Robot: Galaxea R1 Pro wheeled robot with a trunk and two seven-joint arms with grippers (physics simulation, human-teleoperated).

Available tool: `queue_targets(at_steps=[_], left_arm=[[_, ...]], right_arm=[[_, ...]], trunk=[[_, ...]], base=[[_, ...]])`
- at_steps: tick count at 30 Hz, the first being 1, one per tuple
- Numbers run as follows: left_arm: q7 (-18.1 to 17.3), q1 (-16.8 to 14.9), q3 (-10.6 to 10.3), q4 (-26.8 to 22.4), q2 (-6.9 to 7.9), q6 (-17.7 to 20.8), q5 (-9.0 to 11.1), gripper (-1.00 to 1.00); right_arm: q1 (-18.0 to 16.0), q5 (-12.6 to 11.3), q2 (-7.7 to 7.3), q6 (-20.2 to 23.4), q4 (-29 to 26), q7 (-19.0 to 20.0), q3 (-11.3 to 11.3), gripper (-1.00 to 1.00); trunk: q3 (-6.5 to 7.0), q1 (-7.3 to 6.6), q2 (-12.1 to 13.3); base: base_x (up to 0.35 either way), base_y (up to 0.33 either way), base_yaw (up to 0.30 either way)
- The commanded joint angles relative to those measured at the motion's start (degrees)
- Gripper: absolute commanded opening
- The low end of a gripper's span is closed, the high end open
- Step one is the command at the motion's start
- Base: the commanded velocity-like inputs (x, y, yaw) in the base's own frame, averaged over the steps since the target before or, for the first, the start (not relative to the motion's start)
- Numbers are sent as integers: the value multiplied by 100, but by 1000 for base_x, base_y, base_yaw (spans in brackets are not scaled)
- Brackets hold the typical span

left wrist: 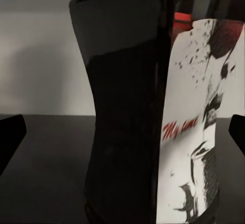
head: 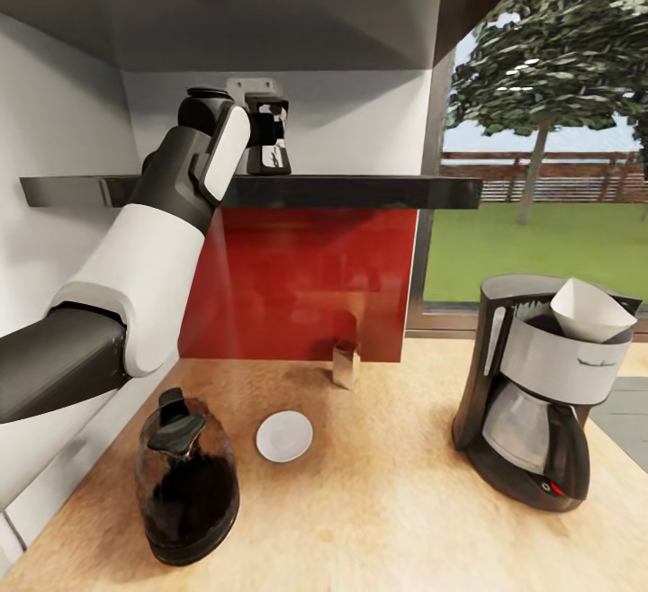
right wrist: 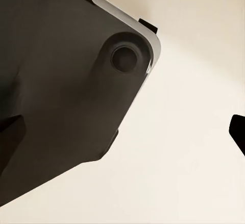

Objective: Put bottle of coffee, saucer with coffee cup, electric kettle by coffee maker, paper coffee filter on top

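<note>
the wooden desk (head: 387,502) runs under me, with a white wall on the left, a red panel (head: 301,282) at the far side and a window (head: 549,169) on the right looking onto grass and a tree. above the red panel a dark shelf (head: 360,190) spans the wall, with a cabinet underside close over it, so the room on the shelf is low.

my left arm reaches up to that shelf, and my left jaws (head: 267,129) stand wide around the bottle of coffee (head: 268,156), which sits upright on the shelf near its left half. in my left wrist view the bottle (left wrist: 153,106) fills the middle, and my dark fingertips (left wrist: 11,134) show apart on either side of it, not touching.

on the desk, the kettle (head: 184,484) stands near left, close to the near edge. the saucer (head: 284,436) lies just right of it, with bare wood around. a small metal box (head: 346,364) stands far, by the red panel. the coffee maker (head: 535,394) is on the right with a paper filter (head: 589,311) on top.

my right wrist view shows a dark rounded body over a pale surface; i cannot tell how my right jaws stand.
</note>
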Motion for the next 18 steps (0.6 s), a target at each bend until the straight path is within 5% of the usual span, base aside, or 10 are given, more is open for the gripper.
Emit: queue_targets(at_steps=[1, 18], left_arm=[[52, -6, -8, -6, 0, 12, 61, 100], [32, -6, -8, -188, 0, 21, 63, 100]], right_arm=[[-10, -25, -1, -34, 18, 12, 46, 100], [-10, -20, -1, -36, 18, 6, 46, 100]], trunk=[[-10, 2, -7], [-10, 2, -7]], base=[[49, 1, 0], [23, -1, 0]])
